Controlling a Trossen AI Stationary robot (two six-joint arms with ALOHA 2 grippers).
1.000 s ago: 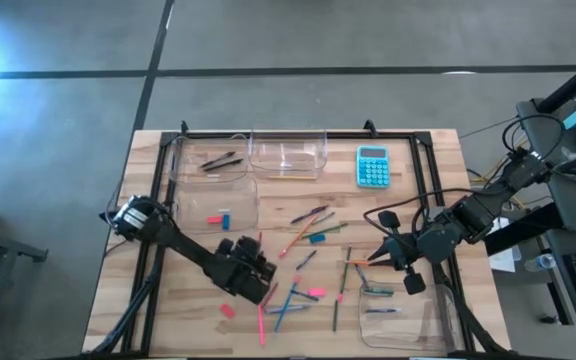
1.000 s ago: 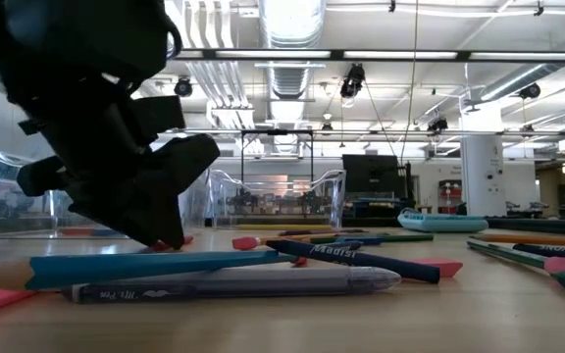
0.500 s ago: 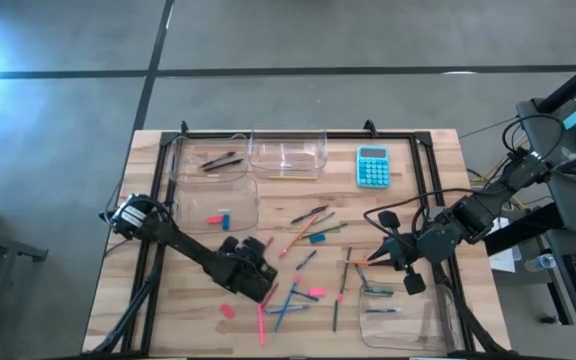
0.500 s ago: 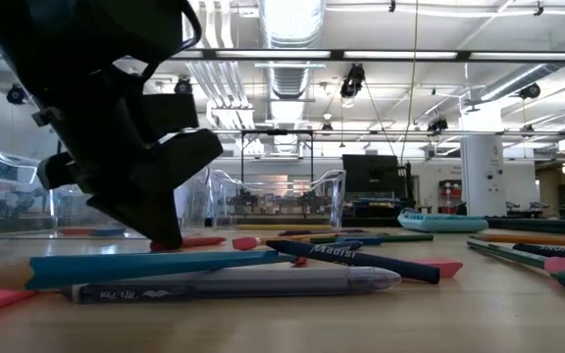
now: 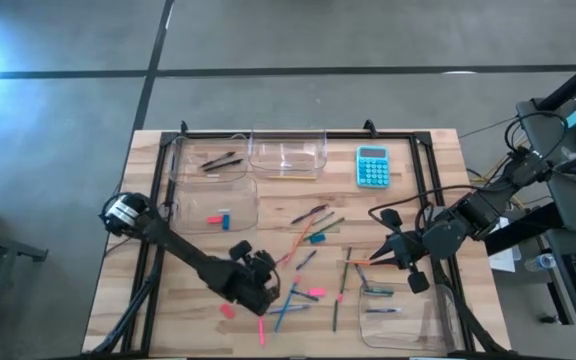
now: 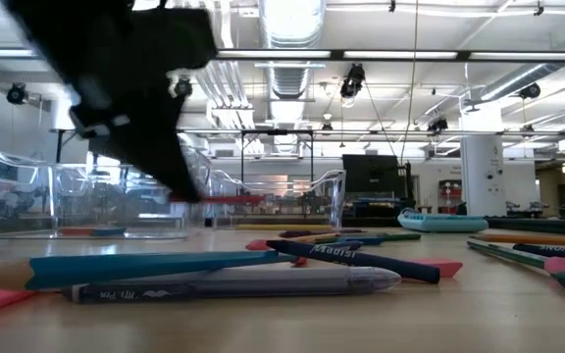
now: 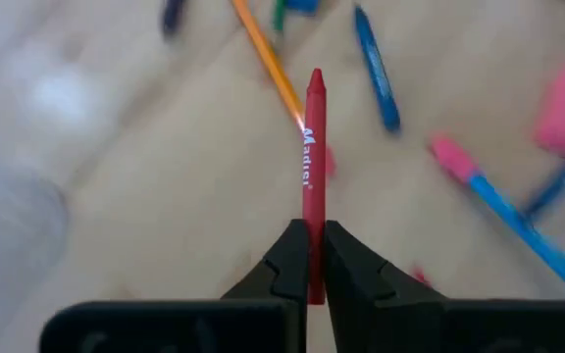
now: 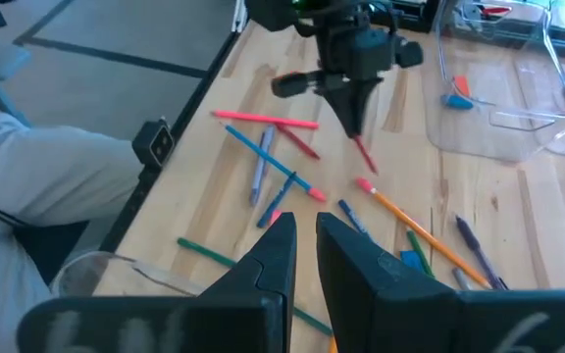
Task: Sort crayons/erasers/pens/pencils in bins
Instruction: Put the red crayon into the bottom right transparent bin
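Left claw (image 7: pixel 310 257) is clamped tight on a red crayon (image 7: pixel 313 147) – held clear above the counter (image 5: pixel 268 225), tip pointing out past the fingertips, over the loose scatter of crayons and pens near the counter's middle. Right claw (image 8: pixel 304 245) hangs w/ a narrow gap between its fingers, holding nothing, at the counter's right side near a bin (image 5: pixel 408 325). Erasers – pink (image 5: pixel 212 219) and blue (image 5: pixel 225 216) – lie in the bin (image 5: pixel 238 205) at left-centre; another pink one (image 5: pixel 227 311) sits loose on the wood
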